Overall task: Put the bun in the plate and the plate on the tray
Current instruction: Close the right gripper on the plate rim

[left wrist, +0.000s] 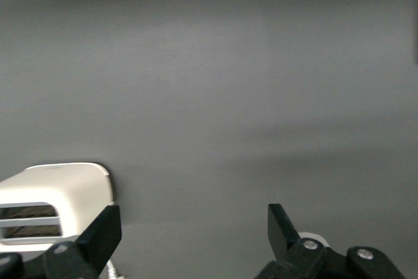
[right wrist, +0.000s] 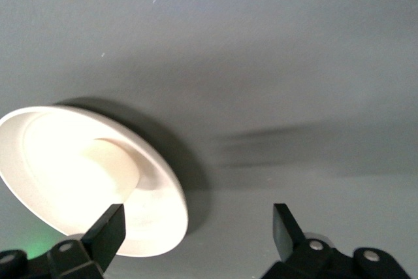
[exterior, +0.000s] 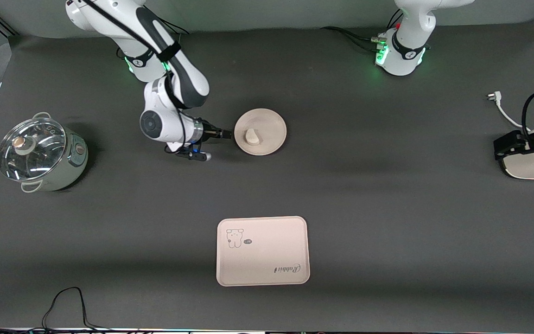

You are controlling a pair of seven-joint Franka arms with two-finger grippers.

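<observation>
Tray (exterior: 263,251) sits nearest the front camera, flat on the table (exterior: 387,208), rabbit drawing and "Rabbit" script up, nothing on it. Table is covered in dark grey matte cloth, pale wall strip along the arm bases, cables along the near edge.

Pot (exterior: 40,153) with glass lid at the right arm's end of the table. Plate (exterior: 261,131) mid-table, farther from the front camera than the tray, well apart from it. Bun (exterior: 252,136) lies in the plate.

Right gripper (exterior: 226,134) low, just beside the plate rim, fingers (right wrist: 108,234) spread apart, holding nothing; one finger overlaps the rim in the right wrist view, contact unclear.

Left gripper (exterior: 503,147) at the left arm's end, partly cut off by the frame edge, fingers (left wrist: 104,230) apart, empty, moving over a white appliance (left wrist: 55,200) that is mostly hidden.
</observation>
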